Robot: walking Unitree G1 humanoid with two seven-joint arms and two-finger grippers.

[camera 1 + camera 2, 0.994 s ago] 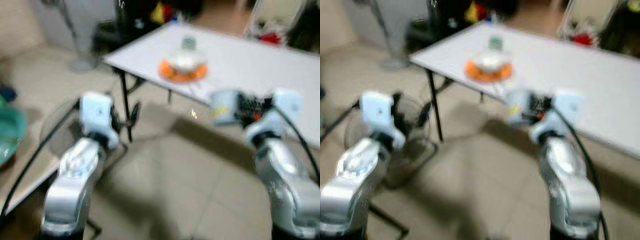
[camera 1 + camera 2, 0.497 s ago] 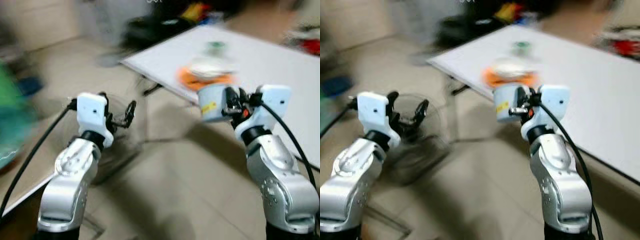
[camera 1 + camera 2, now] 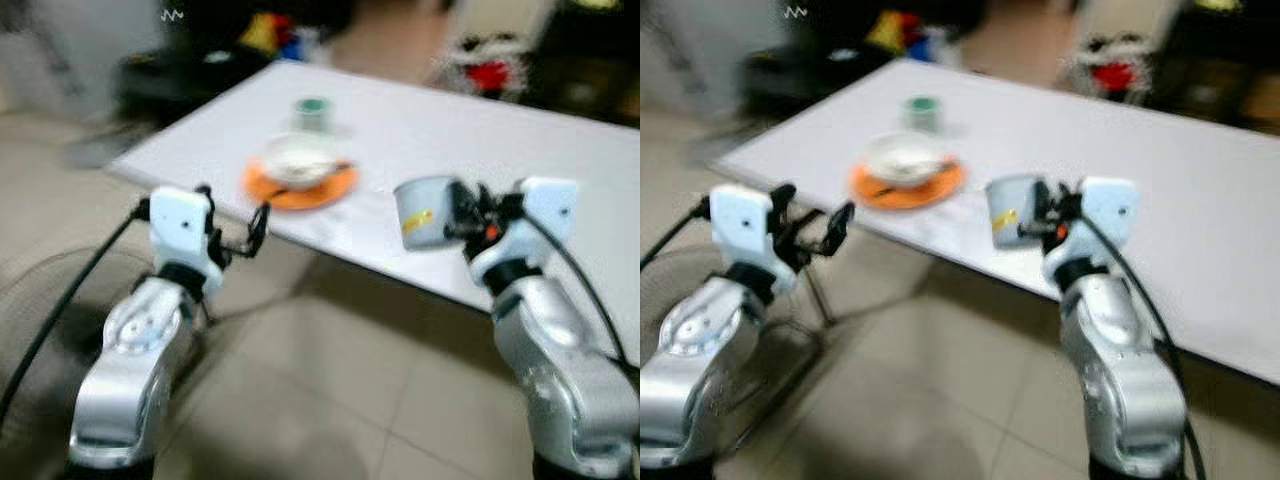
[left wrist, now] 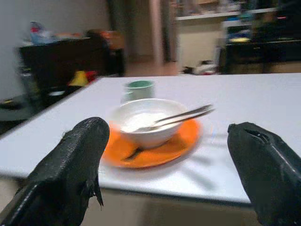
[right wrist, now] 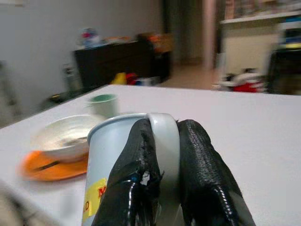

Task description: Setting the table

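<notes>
Because my right fingers (image 5: 141, 188) pinch only the handle of the white mug (image 3: 418, 212), held upright in the air over the near edge of the table (image 3: 560, 150), it could slip and drop, while my left fingers (image 4: 77, 155) stay spread with nothing in them.

Two silver arms, rounded glossy metal shells, segmented at the joints. Each wrist carries a boxy white module. A black cable runs from each module back along the arm. Left gripper (image 3: 240, 232) and right gripper (image 3: 462, 208): two long black fingers each. The wrist views show the fingers (image 4: 70, 174) covered in matte black, rough-textured padding, blunt and rounded at the tips. Small orange-red spot beside the right wrist module; blur hides finer details like screws.
</notes>
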